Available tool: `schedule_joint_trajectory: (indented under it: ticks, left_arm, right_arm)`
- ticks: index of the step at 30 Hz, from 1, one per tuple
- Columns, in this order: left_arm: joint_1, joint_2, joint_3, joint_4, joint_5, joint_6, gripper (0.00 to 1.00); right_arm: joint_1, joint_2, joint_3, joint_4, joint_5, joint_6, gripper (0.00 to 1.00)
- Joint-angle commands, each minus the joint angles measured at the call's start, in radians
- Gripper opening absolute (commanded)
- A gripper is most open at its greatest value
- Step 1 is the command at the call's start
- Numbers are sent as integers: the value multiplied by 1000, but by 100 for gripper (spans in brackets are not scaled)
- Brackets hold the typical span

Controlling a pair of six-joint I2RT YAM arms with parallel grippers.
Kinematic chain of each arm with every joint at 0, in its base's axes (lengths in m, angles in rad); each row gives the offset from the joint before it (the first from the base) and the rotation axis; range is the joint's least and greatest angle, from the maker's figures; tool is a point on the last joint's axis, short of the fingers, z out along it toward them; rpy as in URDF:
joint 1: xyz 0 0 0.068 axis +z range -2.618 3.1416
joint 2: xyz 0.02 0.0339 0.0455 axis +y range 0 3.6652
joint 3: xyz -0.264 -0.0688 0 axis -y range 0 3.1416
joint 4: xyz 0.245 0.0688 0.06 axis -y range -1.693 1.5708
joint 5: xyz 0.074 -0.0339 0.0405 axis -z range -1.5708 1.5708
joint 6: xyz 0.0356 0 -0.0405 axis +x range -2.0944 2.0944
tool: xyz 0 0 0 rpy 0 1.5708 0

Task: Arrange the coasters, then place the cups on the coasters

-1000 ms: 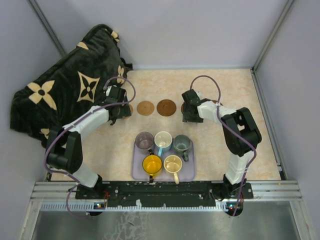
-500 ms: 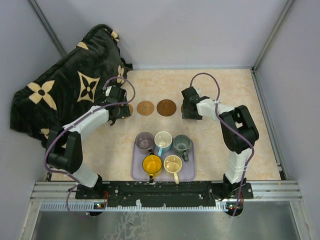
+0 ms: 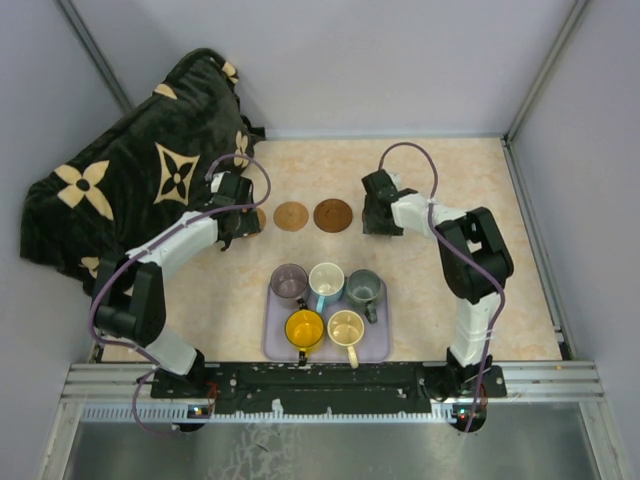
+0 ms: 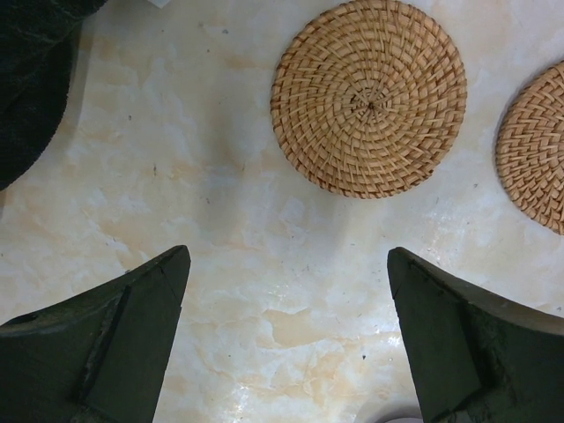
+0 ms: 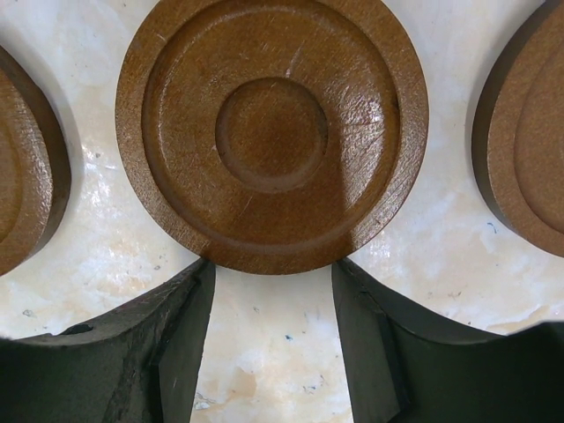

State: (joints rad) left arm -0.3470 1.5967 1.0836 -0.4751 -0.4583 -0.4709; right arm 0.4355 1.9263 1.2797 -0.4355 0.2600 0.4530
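Coasters lie in a row across the table: a light tan one (image 3: 291, 216), a dark brown one (image 3: 333, 215), and a tan sliver (image 3: 261, 217) beside my left gripper (image 3: 243, 222). The left wrist view shows a woven tan coaster (image 4: 368, 97) ahead of my open left gripper (image 4: 287, 256), with another (image 4: 533, 150) at the right edge. My right gripper (image 5: 273, 264) stands half open, both fingertips against the near rim of a dark brown coaster (image 5: 271, 132); two more dark ones (image 5: 26, 203) (image 5: 524, 150) flank it. Several cups, purple (image 3: 289, 282), white (image 3: 325, 281), grey-green (image 3: 363, 288), yellow (image 3: 304, 327) and cream (image 3: 346, 327), stand on the tray.
The lavender tray (image 3: 375, 345) sits at the near middle between the arm bases. A dark blanket with tan flowers (image 3: 140, 170) covers the far left corner, its edge close to my left gripper. Grey walls enclose the table.
My right gripper has edged a little farther from the arm bases. The left arm and the cups have not moved.
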Motion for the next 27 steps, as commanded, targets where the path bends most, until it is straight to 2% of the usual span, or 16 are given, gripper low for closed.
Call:
schedule_joint_trajectory:
  ticks: [1,10,19,27]
  left_arm:
    - [-4,12,-7,-13,-20,-3,99]
    - [-3,19,-8,-12,-23,-6,99]
    - [-4,-13,-24,-5,-11,-5,99]
    - [-4,-40,-55,14,13,-18,99]
  right_arm:
    - [-9,44,36,11,-8,-5,56]
    - [-10,37,35,-7,-21,-4,56]
    - [-9,-109,-55,-34,16,15,56]
    - [-11,-231,-132,-84,125,30,56]
